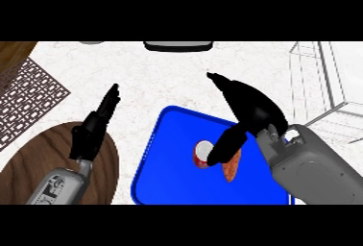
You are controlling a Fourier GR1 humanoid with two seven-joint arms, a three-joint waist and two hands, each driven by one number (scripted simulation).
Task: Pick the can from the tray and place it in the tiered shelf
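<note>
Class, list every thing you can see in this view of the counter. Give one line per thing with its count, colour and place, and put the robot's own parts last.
Tray: one, blue, on the counter at lower centre.
Can: one, red with a pale top, lying on the tray beside the right thumb.
Orange item: one, orange-brown, on the tray just right of the can; kind unclear.
Tiered shelf: one, white wire, at the right edge.
Wooden board: one, brown, round, at lower left.
Lattice mat: one, dark brown, at the left edge.
Dark object: one, black and grey, at the top edge, cut off.
Counter: one, white, marbled.
Left hand: one, black, open, over the board's edge.
Right hand: one, black, open above the tray, fingers straight.
</note>
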